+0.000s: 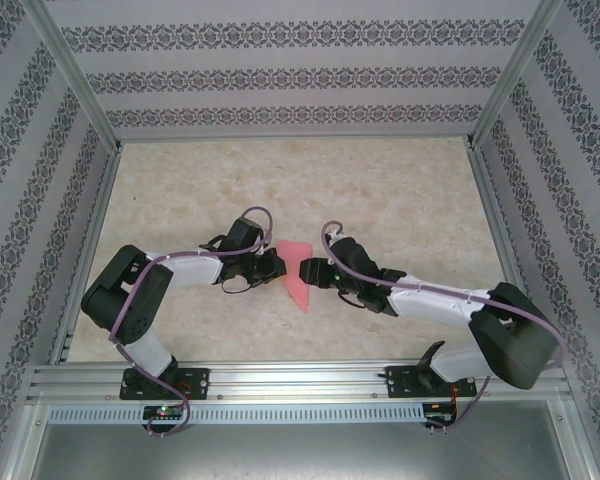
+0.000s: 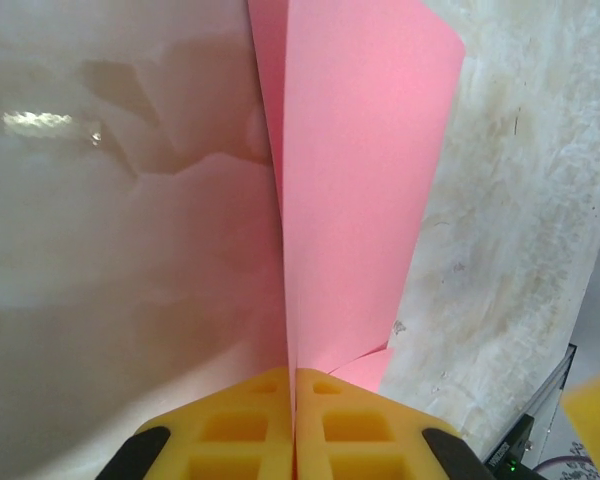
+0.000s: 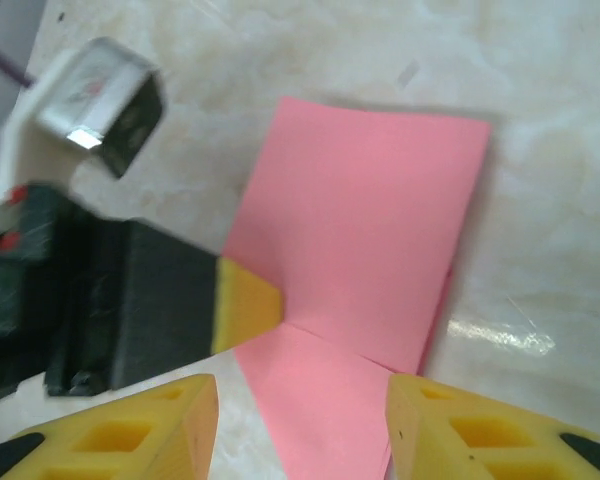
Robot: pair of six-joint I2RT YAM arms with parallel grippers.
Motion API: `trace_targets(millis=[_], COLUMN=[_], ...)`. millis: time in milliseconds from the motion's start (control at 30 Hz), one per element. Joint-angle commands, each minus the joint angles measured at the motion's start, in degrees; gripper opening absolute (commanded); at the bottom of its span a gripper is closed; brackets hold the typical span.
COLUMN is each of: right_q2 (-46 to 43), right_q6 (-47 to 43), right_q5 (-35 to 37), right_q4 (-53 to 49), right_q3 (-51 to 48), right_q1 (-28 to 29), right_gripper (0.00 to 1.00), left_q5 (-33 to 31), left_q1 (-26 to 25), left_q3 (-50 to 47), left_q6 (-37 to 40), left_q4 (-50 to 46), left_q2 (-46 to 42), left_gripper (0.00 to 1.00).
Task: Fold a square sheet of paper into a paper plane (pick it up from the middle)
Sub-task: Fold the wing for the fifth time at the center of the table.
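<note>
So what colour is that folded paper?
Plain pink; the paper shows best in the right wrist view.

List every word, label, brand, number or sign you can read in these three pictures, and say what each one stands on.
No text can be read.
Pink sheet of paper: blank on the faces shown.
Patterned walls: ornament only, no letters.
Shiny metal block on the left arm: blurred, so any marking is unreadable.
Small boards at the arm bases: too small to read.
</note>
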Motion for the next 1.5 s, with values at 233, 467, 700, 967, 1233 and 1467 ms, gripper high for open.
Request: trace_targets(millis=[233, 467, 700, 967, 1233, 1467], right_q2=[4.88, 16.27, 23.96, 26.72, 29.54, 29.95], right_q6=[-26.63, -32.13, -33.22, -33.38, -32.8, -31.75], right_q5=[24.84, 37.29, 44.21, 48.59, 51.17, 52.59], right_q4=[1.35, -0.06, 0.02, 1.97, 1.86, 1.87], right_q3=[0.28, 6.21, 8.52, 9.4, 10.45, 10.1], right_q1=[17.73, 24.64, 25.95, 26.34, 26.38, 26.4], right_gripper=[0.46, 0.42, 0.39, 0.34, 0.27, 0.16], left_q5=[-1.1, -1.0, -0.24, 0.09, 0.23, 0.31], left_q1=[-1.11, -1.19, -1.24, -1.28, -1.28, -1.32], left_q3=[0.79, 1.31, 1.55, 1.63, 1.89, 2.31], left_q6=[-1.73, -1.65, -1.81, -1.9, -1.74, -1.26], left_q4=[-0.49, -1.25, -0.87, -1.07, -1.56, -2.5], left_q2=[-1.92, -1.67, -1.48, -1.36, -1.31, -1.22], left_gripper=[0.1, 0.1, 0.1, 0.11, 0.11, 0.11])
